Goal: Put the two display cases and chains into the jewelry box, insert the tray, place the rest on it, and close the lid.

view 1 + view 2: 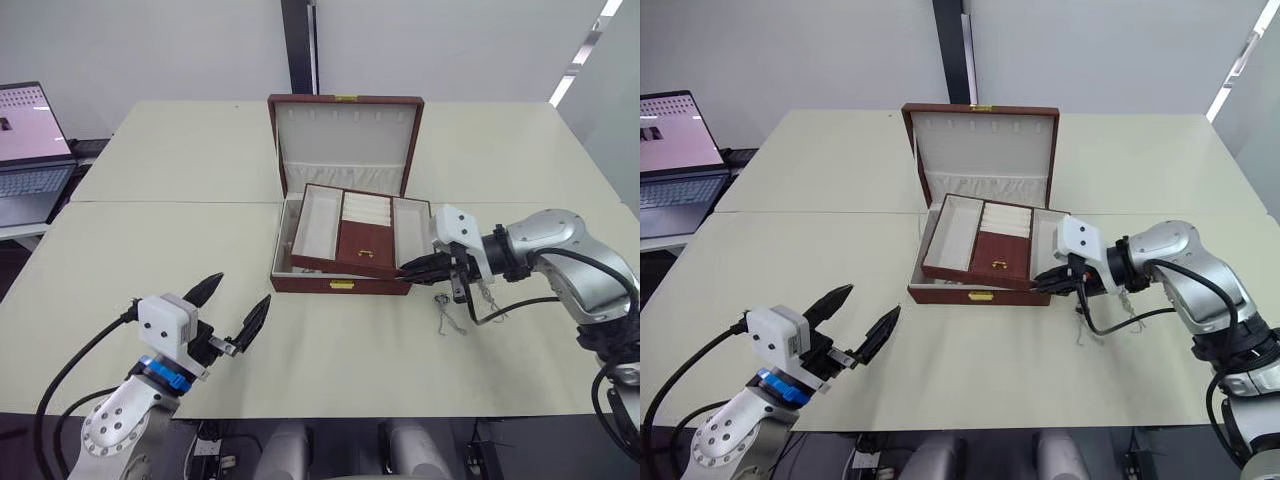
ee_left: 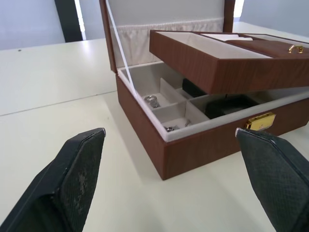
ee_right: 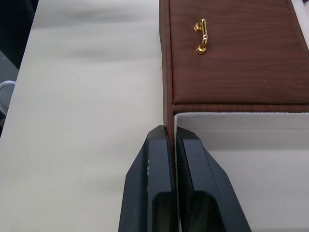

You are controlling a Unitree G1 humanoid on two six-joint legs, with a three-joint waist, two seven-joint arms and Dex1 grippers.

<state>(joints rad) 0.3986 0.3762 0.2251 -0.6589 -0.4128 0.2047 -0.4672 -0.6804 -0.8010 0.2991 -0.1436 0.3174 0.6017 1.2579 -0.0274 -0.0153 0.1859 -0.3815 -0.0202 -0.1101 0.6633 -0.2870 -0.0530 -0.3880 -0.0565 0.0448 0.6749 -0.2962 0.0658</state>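
The jewelry box (image 1: 340,284) stands mid-table with its lid (image 1: 345,135) upright. The tray (image 1: 360,240) sits askew and tilted over the box opening, and my right gripper (image 1: 408,268) is shut on its front wall (image 3: 169,111) near the right corner. Under the raised tray, two black display cases (image 2: 227,105) lie in the box, and small silver pieces (image 2: 152,100) lie in its left compartments. Thin silver chains (image 1: 445,315) lie on the table below my right wrist. My left gripper (image 1: 232,312) hovers open and holding nothing near the front left edge, facing the box.
An open laptop (image 1: 30,150) sits on a side desk at the far left. A seam between the two tabletops (image 1: 170,202) runs behind the box's left side. My right arm's cable (image 1: 510,305) loops over the table by the chains.
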